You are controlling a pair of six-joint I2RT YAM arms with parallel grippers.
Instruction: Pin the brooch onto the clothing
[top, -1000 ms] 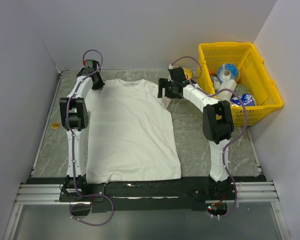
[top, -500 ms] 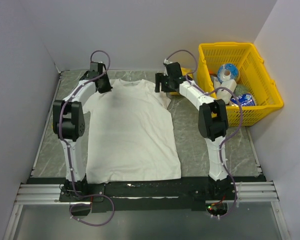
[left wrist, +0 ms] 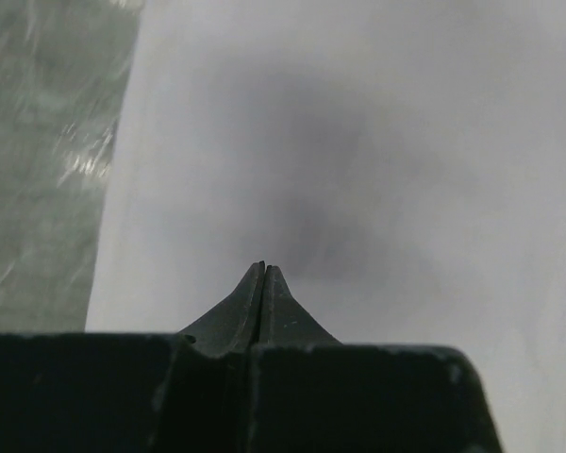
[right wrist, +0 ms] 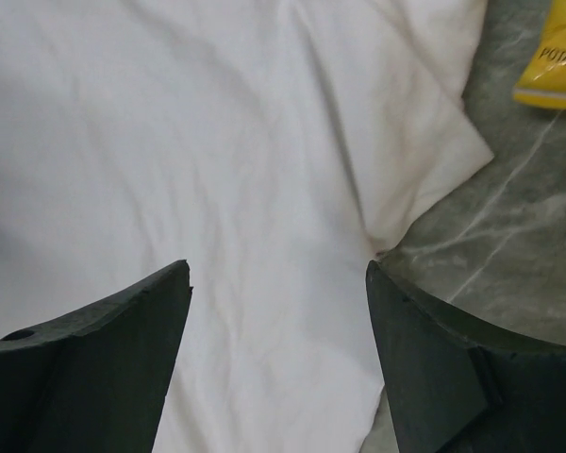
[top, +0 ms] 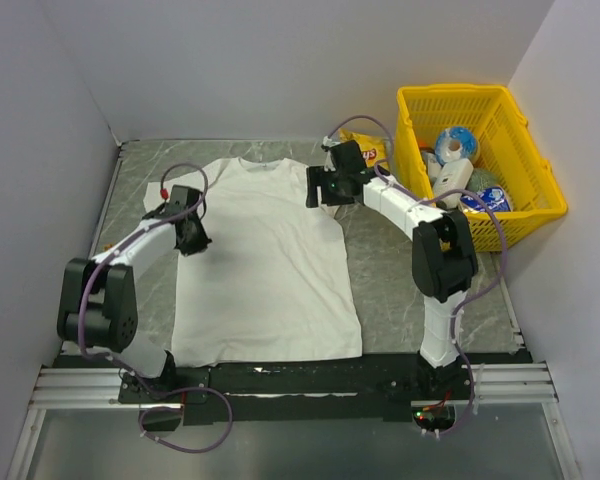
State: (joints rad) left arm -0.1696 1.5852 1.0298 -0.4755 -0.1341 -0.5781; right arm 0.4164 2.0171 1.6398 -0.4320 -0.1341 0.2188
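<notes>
The white T-shirt [top: 265, 260] lies flat on the grey table, neck to the back. My left gripper [top: 193, 235] is shut with nothing between its jaws and hovers over the shirt's left side, near its edge. In the left wrist view the closed tips [left wrist: 263, 266] point over the white cloth [left wrist: 358, 142]. My right gripper [top: 320, 188] is open and empty above the shirt's right shoulder. In the right wrist view it [right wrist: 278, 269] straddles the cloth [right wrist: 217, 142] beside the sleeve. I cannot make out the brooch. My left forearm lies across the table's left side.
A yellow crisp bag [top: 365, 150] lies at the back, right of the collar, and also shows in the right wrist view [right wrist: 555, 66]. A yellow basket [top: 450, 92] with several items stands at the back right. Grey walls close in on three sides.
My left arm has swung from the shirt's back-left shoulder toward me, and its gripper now sits over the shirt's left side. My right gripper has shifted slightly, uncovering the crisp bag.
</notes>
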